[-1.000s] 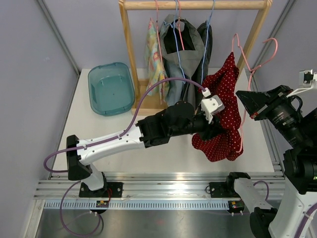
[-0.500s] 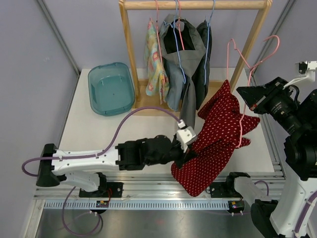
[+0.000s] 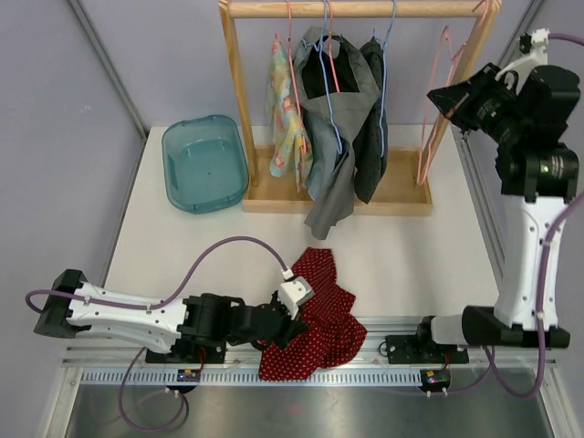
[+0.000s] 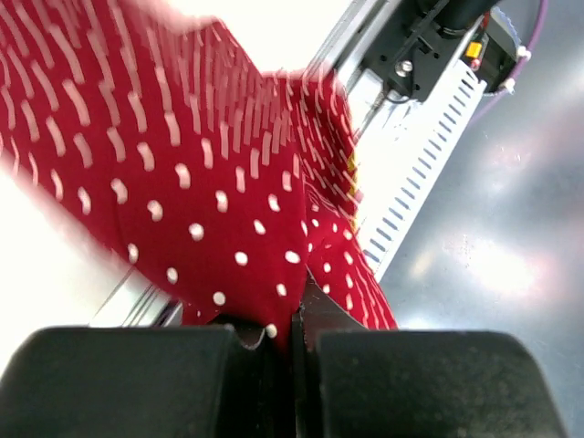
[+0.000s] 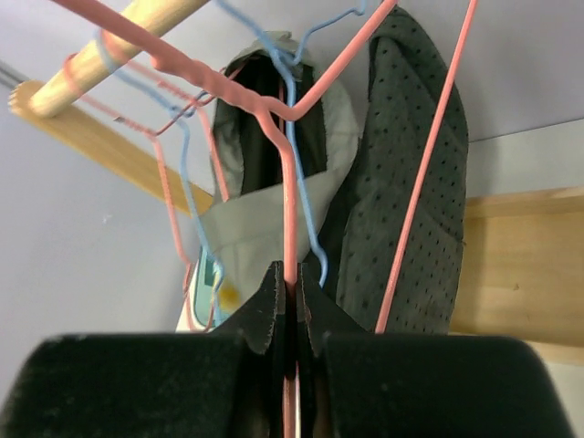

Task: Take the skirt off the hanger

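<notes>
The red white-dotted skirt (image 3: 319, 310) is off its hanger and lies in a heap at 6 o'clock in the overhead view. Part of it rests on the white table (image 3: 411, 246), and its lower folds spill over the aluminium rail (image 3: 392, 321) at the near edge. The left gripper (image 3: 281, 334) lies low along that rail. From the left wrist, its fingers (image 4: 137, 383) are clenched on a fold of the skirt (image 4: 210, 182), with the cloth pinched in the narrow slit between them (the fabric further out is blurred).

At 1 o'clock the right gripper (image 3: 440, 97) is raised beside the wooden clothes rack (image 3: 356, 9). In the right wrist view it (image 5: 292, 292) is clamped on a wire of the bare pink hanger (image 5: 290, 201). From overhead, that hanger (image 3: 427, 137) hangs just inside the rack's right post.

Under the rack's bar at 12 o'clock hang grey garments (image 3: 333, 109) on blue hangers and, to their left, a floral garment (image 3: 285, 100). A teal plastic tub (image 3: 205, 162) sits on the table at 10 o'clock, just left of the rack.
</notes>
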`<state>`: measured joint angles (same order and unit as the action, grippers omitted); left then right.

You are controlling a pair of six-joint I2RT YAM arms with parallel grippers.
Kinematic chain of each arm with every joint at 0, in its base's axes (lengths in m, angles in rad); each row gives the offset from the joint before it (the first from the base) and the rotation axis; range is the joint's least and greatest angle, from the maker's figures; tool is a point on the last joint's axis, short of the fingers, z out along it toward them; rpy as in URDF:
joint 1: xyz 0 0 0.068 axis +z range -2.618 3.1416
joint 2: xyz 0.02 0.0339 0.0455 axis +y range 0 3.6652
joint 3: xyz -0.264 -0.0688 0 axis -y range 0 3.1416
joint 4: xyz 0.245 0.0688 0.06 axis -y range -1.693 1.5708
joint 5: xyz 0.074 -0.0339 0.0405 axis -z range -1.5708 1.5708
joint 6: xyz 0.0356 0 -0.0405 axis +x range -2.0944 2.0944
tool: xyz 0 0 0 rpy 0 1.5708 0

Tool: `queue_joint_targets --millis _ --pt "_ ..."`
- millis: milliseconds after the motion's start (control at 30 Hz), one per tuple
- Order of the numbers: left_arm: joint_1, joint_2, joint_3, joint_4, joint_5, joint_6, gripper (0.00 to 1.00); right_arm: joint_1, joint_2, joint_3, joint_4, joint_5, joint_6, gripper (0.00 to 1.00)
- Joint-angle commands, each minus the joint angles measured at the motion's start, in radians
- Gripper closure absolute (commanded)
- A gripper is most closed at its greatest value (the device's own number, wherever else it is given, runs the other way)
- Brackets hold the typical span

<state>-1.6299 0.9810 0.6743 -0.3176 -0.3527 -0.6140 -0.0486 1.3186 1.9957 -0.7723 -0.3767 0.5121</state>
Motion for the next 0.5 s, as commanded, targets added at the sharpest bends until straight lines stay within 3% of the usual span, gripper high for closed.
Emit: queue_joint_targets --millis 0,267,400,467 --pt "-0.015 -0.064 0.004 0.052 -0.081 -0.081 1.0 -0.004 0.115 0.112 0.114 0.025 -0.012 1.0" --pt "-0.025 -0.062 0.016 0.031 -0.1 -0.093 1.0 -0.005 0.439 0.418 0.13 0.048 0.002 1.0" --pt "-0.025 -0.045 0.047 0.003 -0.121 -0.09 1.0 -0.005 0.537 0.486 0.111 0.053 0.0 1.0" --pt "-0.027 -0.039 0.086 -0.041 -0.138 -0.087 1.0 -0.005 0.542 0.441 0.108 0.052 -0.006 1.0"
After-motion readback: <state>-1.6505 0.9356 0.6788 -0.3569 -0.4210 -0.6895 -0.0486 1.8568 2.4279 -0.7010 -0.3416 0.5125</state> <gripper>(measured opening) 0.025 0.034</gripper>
